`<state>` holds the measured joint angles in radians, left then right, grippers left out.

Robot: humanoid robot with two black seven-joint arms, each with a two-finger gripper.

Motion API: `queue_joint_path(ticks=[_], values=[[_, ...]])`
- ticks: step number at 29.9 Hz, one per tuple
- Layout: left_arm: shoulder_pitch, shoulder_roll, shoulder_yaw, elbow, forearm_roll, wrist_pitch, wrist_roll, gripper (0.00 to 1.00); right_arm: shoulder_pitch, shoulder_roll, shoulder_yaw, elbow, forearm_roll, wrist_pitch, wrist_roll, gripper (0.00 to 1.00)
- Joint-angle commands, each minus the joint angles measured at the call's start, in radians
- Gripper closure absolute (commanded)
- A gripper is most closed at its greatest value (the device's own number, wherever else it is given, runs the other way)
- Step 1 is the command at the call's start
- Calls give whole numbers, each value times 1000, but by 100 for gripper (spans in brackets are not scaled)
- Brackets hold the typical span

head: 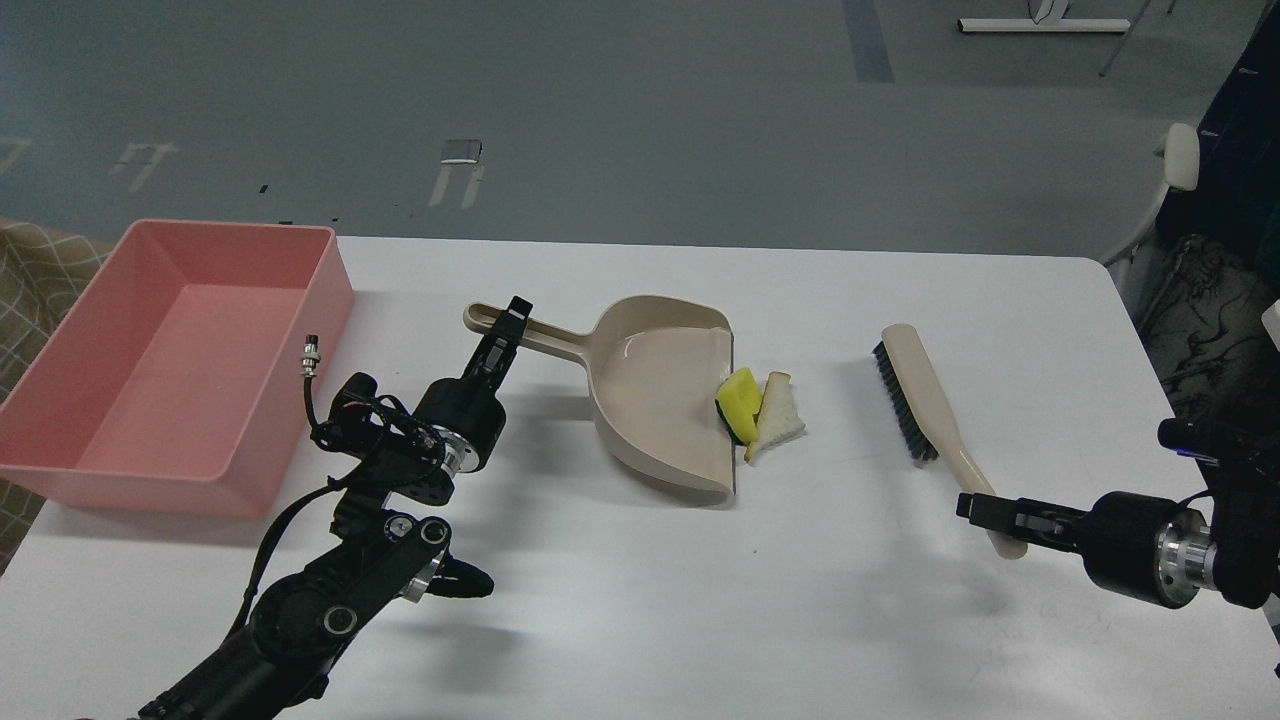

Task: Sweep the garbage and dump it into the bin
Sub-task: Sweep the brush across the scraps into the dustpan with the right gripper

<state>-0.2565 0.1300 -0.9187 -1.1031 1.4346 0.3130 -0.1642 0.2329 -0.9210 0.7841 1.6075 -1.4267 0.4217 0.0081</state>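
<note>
The yellow sponge with its dark green layer and the triangular bread slice lie side by side at the open lip of the beige dustpan, mid-table. My left gripper is shut on the dustpan's long handle. My right gripper is shut on the handle end of a beige hand brush, whose black bristles face left, well right of the bread. The pink bin stands empty at the table's left end, left of my left arm.
The white table ends just past the bin on the left and near my right arm on the right. A chair and dark clutter stand beyond the right edge. A patterned cloth shows behind the bin.
</note>
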Motion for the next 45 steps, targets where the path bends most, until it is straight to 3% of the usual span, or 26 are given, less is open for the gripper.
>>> queue_joint_path(ticks=[1, 18, 33, 45], values=[[5, 6, 24, 0, 4, 0, -3, 100, -6, 7, -5, 0, 0, 2, -5, 100], [5, 13, 43, 0, 9, 1, -6, 100, 26, 175, -8, 5, 2, 48, -39, 100], [6, 11, 41, 0, 9, 1, -6, 100, 80, 436, -32, -3, 0, 67, -40, 100], [13, 11, 40, 0, -2, 1, -8, 100, 141, 469, -11, 6, 8, 67, -40, 100]])
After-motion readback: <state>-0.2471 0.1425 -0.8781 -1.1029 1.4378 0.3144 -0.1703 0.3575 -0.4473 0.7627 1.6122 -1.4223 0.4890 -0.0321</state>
